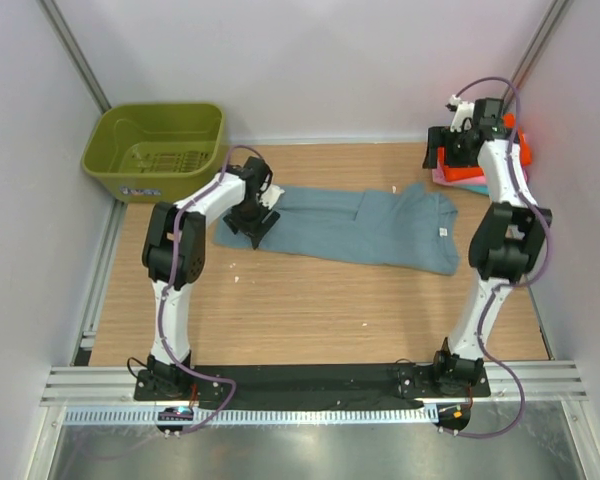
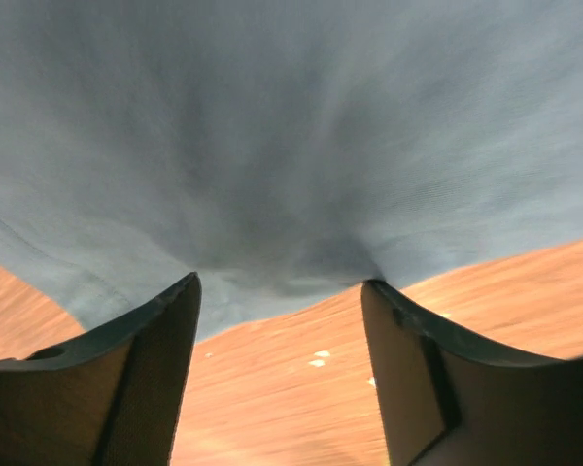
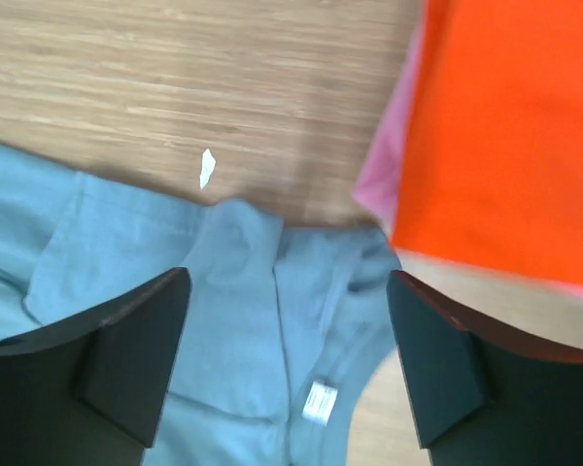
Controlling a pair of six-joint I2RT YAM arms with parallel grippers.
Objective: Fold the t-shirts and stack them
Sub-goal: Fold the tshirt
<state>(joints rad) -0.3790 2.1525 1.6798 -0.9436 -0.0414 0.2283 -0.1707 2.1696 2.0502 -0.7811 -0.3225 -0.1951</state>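
While the blue-grey t-shirt (image 1: 370,225) lies as a long band across the middle of the table (image 1: 310,310), seemingly folded lengthwise, an arm sits at each end, well placed for a crosswise fold. The left gripper (image 2: 280,282) is low at the hem end with its fingers parted; the cloth is just ahead of the tips and nothing is pinched. The right gripper (image 3: 287,277) hovers over the collar end, fingers wide and empty, beside the orange shirt (image 3: 505,126) lying on the pink shirt (image 3: 379,175) — I'd guess that pile waits there for this one.
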